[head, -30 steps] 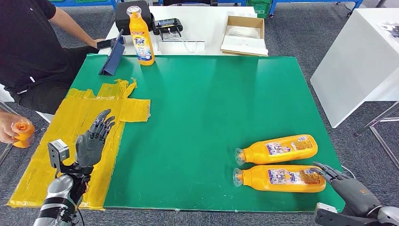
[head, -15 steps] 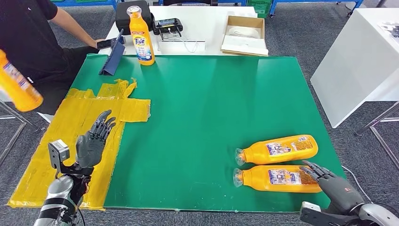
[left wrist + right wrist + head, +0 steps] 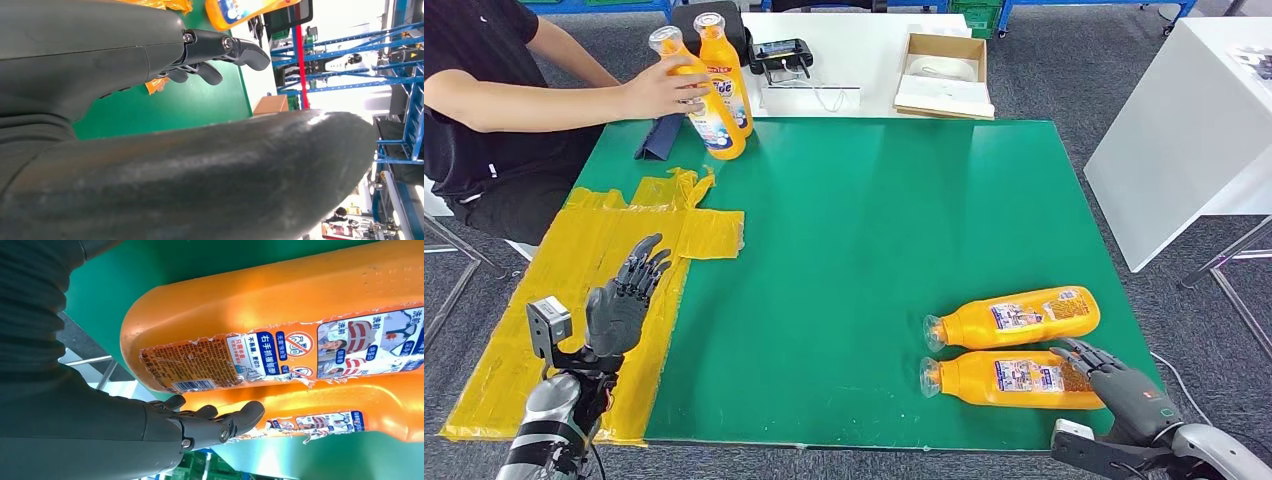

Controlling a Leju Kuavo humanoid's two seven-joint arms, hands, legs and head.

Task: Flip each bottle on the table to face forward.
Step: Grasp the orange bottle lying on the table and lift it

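Two orange bottles lie on their sides at the front right of the green table (image 3: 854,250), back labels up and caps pointing left. One is the farther bottle (image 3: 1014,316) (image 3: 325,412); the other is the nearer bottle (image 3: 1014,378) (image 3: 280,305). My right hand (image 3: 1124,388) (image 3: 210,422) is at the nearer bottle's base end, fingers spread over it and gripping nothing. My left hand (image 3: 624,298) (image 3: 215,50) hovers open over the yellow tape patch (image 3: 574,290). At the far left an orange Tide bottle (image 3: 726,60) stands upright, and a person's hand (image 3: 656,92) holds a second bottle (image 3: 696,105) against it.
The person sits at the table's far left corner, with a forearm over the edge. A dark blue stand (image 3: 662,125) is beside the upright bottles. Behind the green table, a white table carries a controller (image 3: 780,52) and a cardboard box (image 3: 942,72). Another white table (image 3: 1184,130) stands to the right.
My right hand has slid forward over the nearer bottle's base end. The person has swung an orange bottle in from the left edge and set it against the standing Tide bottle. My left hand has stayed still.
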